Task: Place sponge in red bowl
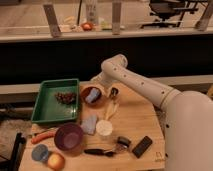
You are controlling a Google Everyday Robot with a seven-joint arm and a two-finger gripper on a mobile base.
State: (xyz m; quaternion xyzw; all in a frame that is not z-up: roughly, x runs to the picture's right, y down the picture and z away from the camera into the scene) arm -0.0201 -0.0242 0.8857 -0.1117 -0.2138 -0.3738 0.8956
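Note:
The red bowl (93,95) stands on the wooden table, just right of the green tray. The small pale blue sponge (90,96) lies inside it. My gripper (98,83) is at the end of the white arm, just above the bowl's far rim and behind the sponge. The arm's elbow (115,65) rises behind the table, and the arm runs off to the lower right.
A green tray (45,107) holds a dark cluster (65,96). In front are a purple bowl (69,137), a flat pale blue-grey piece (90,124), a white cup (104,128), a carrot (42,136), a black utensil (97,151) and a black block (141,146).

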